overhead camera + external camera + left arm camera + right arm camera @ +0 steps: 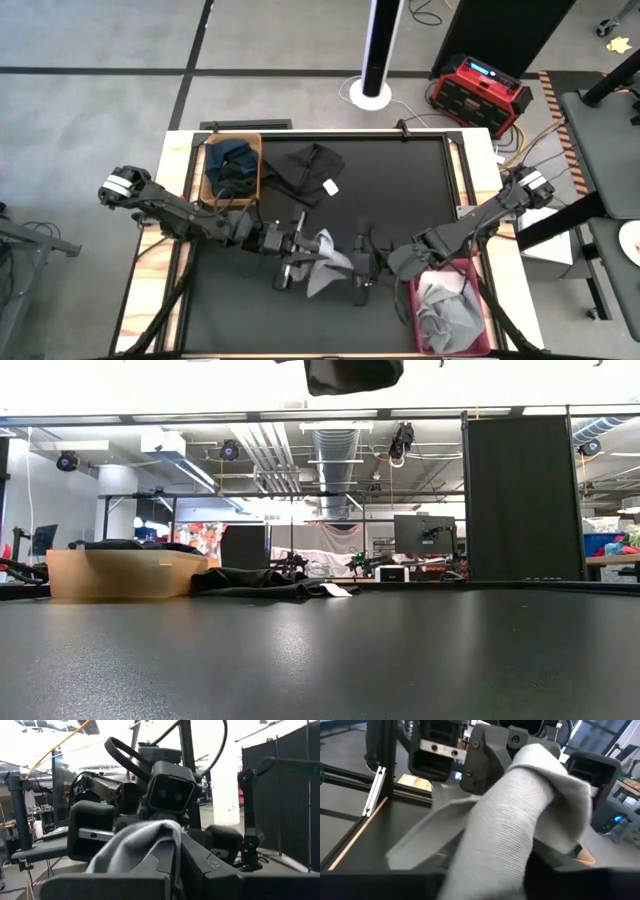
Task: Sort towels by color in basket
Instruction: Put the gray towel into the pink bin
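— Why is the grey towel point(322, 262) up off the surface point(400, 190)?
— My left pincer point(300, 258) and right pincer point(358, 268) each grip one end, probably passing it toward the red basket point(470, 270) holding greys.

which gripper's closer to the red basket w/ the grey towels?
Right. The right gripper sits just beside the red basket, toward the table's middle. The left gripper is farther off, beyond the grey towel held between the two.
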